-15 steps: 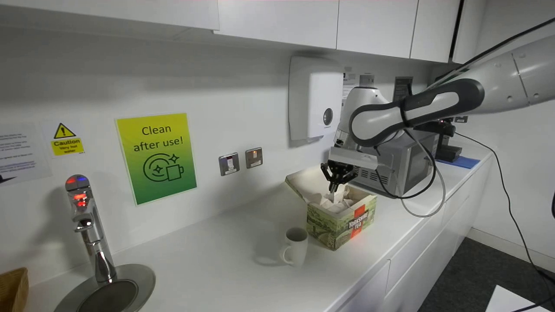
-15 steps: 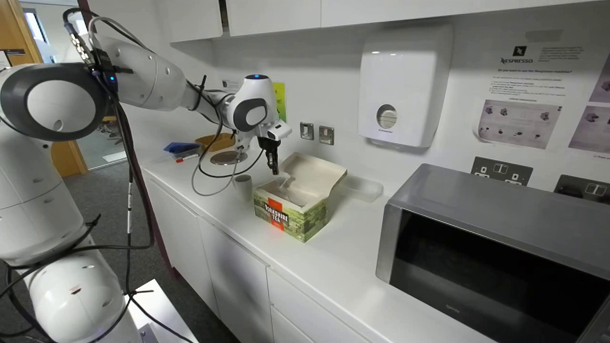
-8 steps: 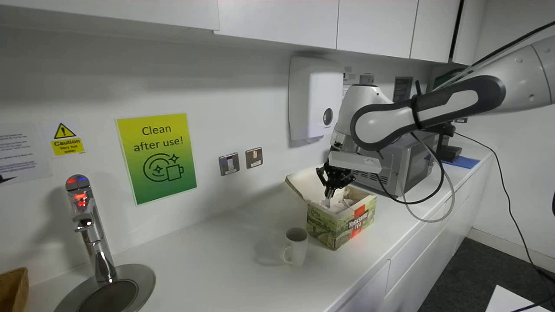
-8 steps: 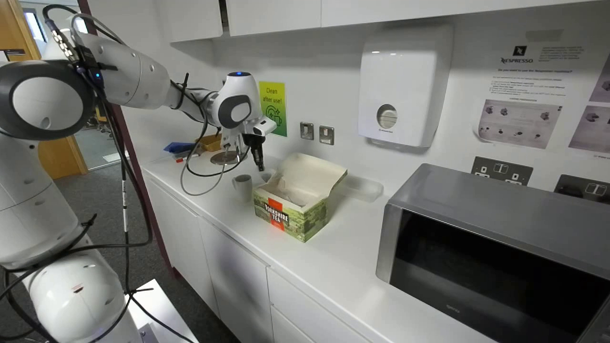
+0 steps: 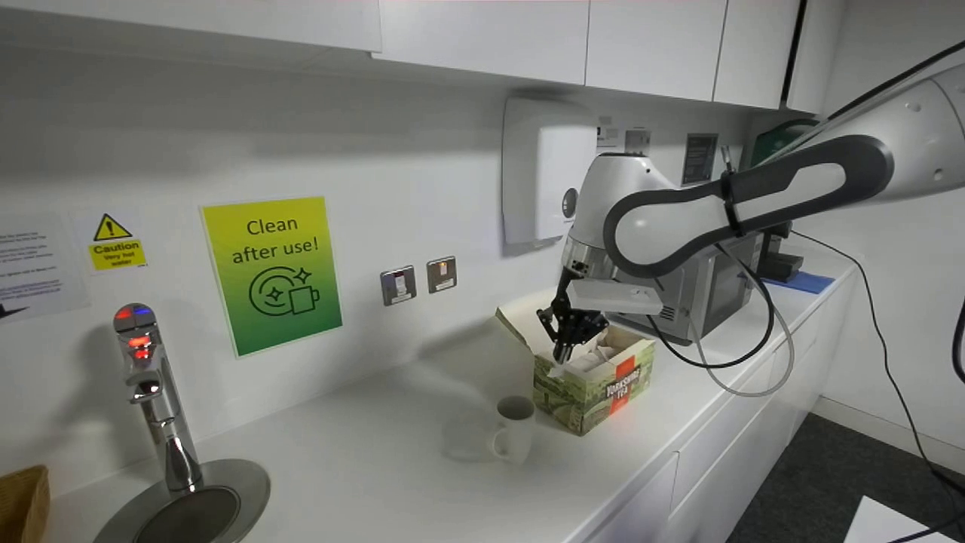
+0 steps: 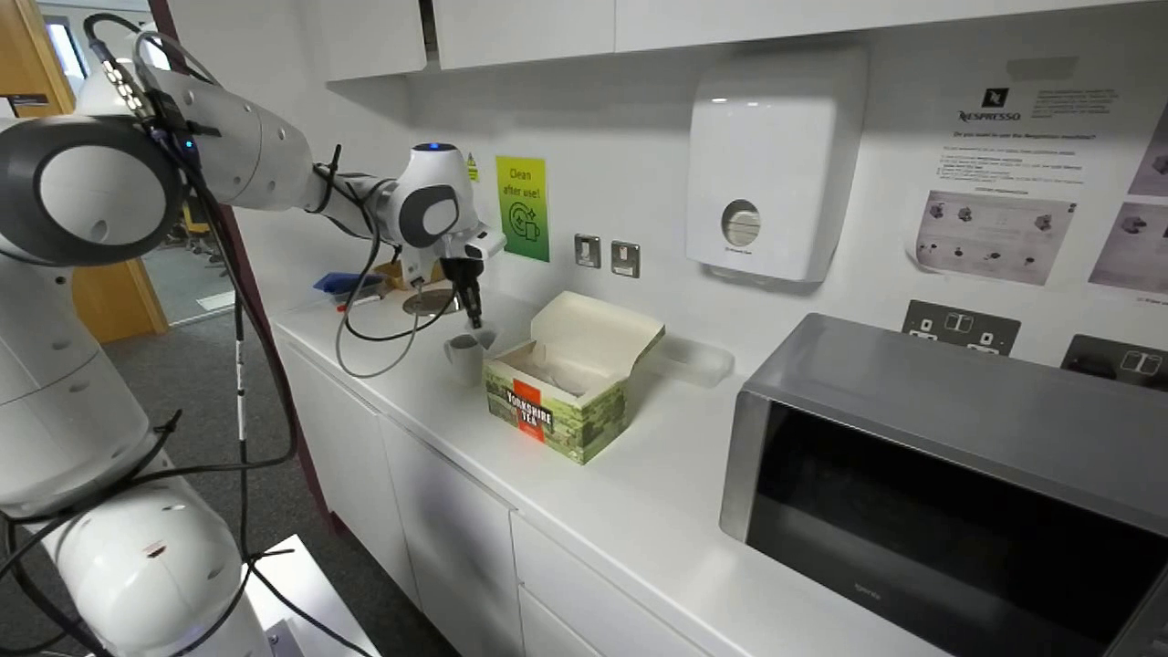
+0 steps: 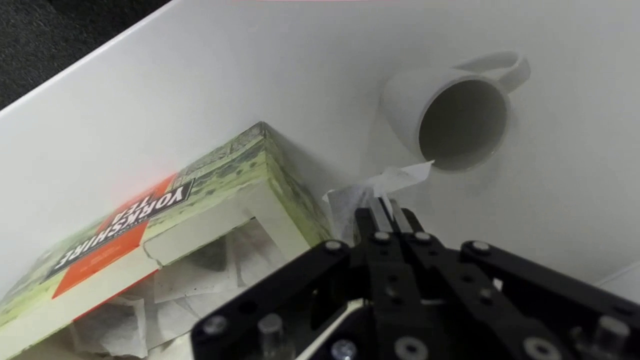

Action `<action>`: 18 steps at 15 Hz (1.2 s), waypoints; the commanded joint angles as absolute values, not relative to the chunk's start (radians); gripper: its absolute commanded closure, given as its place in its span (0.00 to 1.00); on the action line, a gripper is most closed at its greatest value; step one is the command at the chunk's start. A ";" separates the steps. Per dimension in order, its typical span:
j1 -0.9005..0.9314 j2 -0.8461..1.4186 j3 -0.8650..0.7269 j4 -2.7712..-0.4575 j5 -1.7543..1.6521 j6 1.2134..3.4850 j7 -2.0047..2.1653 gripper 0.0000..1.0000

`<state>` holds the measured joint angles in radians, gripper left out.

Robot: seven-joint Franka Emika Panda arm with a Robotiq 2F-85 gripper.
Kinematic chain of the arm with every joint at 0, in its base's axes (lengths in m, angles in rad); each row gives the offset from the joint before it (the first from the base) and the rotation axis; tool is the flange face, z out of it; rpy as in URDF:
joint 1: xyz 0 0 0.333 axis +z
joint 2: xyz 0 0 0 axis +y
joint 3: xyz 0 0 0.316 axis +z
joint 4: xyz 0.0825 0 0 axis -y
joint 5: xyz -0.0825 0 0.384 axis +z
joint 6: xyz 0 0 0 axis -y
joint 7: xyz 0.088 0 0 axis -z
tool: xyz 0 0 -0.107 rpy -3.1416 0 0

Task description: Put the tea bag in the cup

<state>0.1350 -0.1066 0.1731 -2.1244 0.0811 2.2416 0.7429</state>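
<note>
Wrist view: pincer (image 7: 388,215) clamped on tea bag (image 7: 350,202), bag o/s cup (image 7: 450,120), its tip overlapping the rim in this view; can't tell if touching. More bags (image 7: 185,297) show in open tea box (image 7: 230,172). In both ext. views cup's upright on worktop (image 5: 354,467), just beside tea box, w/ pincer pointing down; bag's only a small pale patch. Tap (image 5: 160,411) shows in an ext. view; clear tub (image 6: 698,360) behind tea box in an ext. view.

Place: kitchenette | tap (image 5: 160,418) | microwave (image 6: 931,474) | cupboards (image 5: 482,38) (sign (image 5: 273,277): "Clean after use!")
</note>
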 commanded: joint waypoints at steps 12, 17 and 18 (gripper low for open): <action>0.183 -0.067 0.226 -2.077 0.089 2.237 0.641 1.00; 0.189 -0.046 0.224 -2.039 0.097 2.241 0.595 1.00; 0.189 -0.040 0.223 -2.033 0.097 2.242 0.590 1.00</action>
